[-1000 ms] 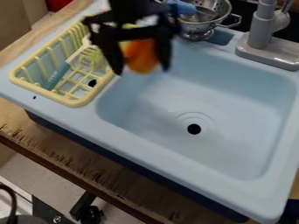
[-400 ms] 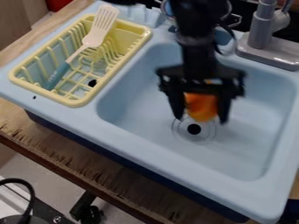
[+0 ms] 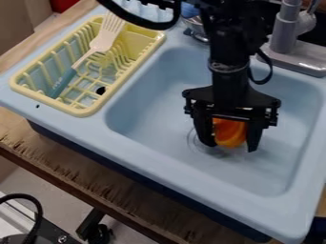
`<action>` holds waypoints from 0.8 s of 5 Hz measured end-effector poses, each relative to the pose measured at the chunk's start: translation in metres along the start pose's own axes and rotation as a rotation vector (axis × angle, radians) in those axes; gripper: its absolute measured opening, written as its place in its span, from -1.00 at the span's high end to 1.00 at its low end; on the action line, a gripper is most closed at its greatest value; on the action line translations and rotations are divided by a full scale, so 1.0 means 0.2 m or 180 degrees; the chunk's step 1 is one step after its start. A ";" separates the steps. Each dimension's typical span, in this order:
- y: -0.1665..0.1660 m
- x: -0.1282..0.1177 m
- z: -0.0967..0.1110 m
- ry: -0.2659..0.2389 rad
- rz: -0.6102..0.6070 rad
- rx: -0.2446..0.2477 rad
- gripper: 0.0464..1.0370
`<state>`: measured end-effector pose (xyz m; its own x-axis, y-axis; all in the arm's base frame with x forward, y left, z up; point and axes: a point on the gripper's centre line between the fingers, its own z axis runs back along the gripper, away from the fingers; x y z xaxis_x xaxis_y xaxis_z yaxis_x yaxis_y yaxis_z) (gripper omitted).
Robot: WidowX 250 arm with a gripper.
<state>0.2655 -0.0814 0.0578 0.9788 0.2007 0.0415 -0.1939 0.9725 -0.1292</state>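
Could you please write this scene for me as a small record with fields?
Gripper: black gripper, pointing down at the sink basin
Held: orange object, between the fingers
Object touching basin: cannot tell
Beside basin: yellow dish rack
In rack: slotted spatula, white head, teal handle
Behind basin: gray faucet

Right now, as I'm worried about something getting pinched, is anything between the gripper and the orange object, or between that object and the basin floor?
Nothing visible: the orange object sits directly between the fingers of the gripper, with nothing seen between it and the sink basin. The yellow rack stands beside the basin.
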 end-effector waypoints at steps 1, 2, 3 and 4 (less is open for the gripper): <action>0.02 0.00 0.00 0.0037 0.0033 -0.0040 -0.74; 0.05 0.00 0.00 0.0153 0.0188 -0.0103 -0.93; 0.07 0.00 0.05 0.0189 0.0280 -0.0235 -0.92; 0.07 0.03 0.18 0.0131 0.0336 -0.0452 -0.92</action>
<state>0.2665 -0.0627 0.0912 0.9559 0.2931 -0.0199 -0.2874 0.9191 -0.2694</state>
